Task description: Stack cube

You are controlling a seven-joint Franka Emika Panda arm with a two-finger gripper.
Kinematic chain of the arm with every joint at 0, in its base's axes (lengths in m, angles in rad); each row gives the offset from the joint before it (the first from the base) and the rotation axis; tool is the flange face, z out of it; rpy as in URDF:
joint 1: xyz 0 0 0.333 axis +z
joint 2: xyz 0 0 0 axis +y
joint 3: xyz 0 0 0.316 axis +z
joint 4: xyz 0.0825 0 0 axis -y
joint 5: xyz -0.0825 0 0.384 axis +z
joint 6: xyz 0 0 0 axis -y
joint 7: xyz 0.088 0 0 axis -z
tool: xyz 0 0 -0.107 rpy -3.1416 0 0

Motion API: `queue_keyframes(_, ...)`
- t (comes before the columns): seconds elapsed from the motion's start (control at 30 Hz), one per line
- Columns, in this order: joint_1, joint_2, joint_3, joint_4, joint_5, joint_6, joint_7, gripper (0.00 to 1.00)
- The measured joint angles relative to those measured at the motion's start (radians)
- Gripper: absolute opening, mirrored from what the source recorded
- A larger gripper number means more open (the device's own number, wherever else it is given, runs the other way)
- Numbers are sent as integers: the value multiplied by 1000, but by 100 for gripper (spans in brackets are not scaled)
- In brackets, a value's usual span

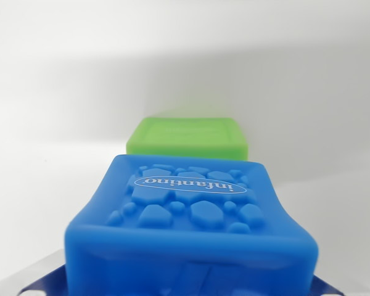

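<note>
A blue soft cube [191, 216] with raised pebbles and an "infantino" label fills the lower half of the wrist view, very close to the camera. Its sides bow inward as if squeezed. My gripper [188, 285] holds it from both sides; only slivers of metal finger [26, 280] show at the wrist view's bottom left and bottom right, and the fingertips are hidden by the cube. Behind the blue cube, slightly farther off, sits a green cube [188, 137] on the white surface. The two cubes look apart, though the gap between them is hidden.
The white tabletop [55, 160] spreads around both cubes, and a plain white wall [185, 37] rises behind them. A soft shadow lies around the green cube.
</note>
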Motion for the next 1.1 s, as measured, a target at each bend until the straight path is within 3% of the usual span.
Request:
queue_keyframes(0.5, 0, 38, 0, 6, 0, 31, 0, 0)
queue_keyframes(0.53, 0, 38, 0, 6, 0, 31, 0, 100)
queue_keyframes(1.1, 0, 39, 0, 7, 0, 32, 0, 100)
